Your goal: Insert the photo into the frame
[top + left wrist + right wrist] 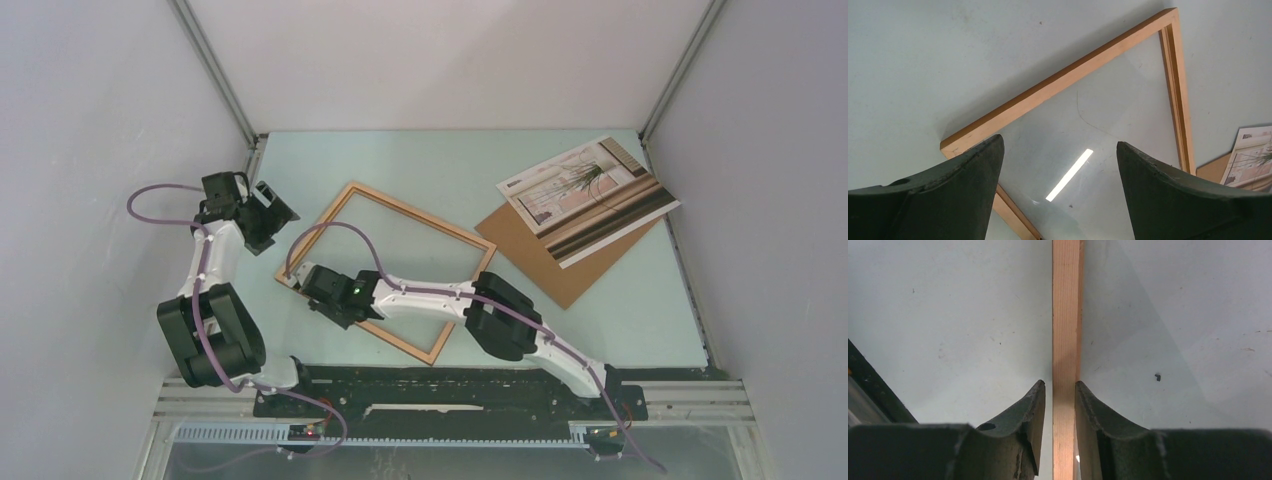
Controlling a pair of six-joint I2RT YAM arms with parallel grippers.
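The frame [422,213], thin light-brown wood, lies flat at mid-table with a clear pane [1118,115] inside it. My right gripper [300,285] is low over its near-left corner. In the right wrist view its fingers straddle one rail of the frame [1066,315]; the right finger touches the wood and a thin gap shows at the left one, so the right gripper [1059,385] is still open. My left gripper [275,215] hovers wide open beside the frame's left end, above the frame [1063,80] with nothing between its fingers. The photo [585,195] lies at the far right.
A plain brown backing board [545,265] lies under the photo, jutting out toward the table's middle. A corner of the photo [1253,160] shows at the edge of the left wrist view. Grey walls close in the table on the left, back and right.
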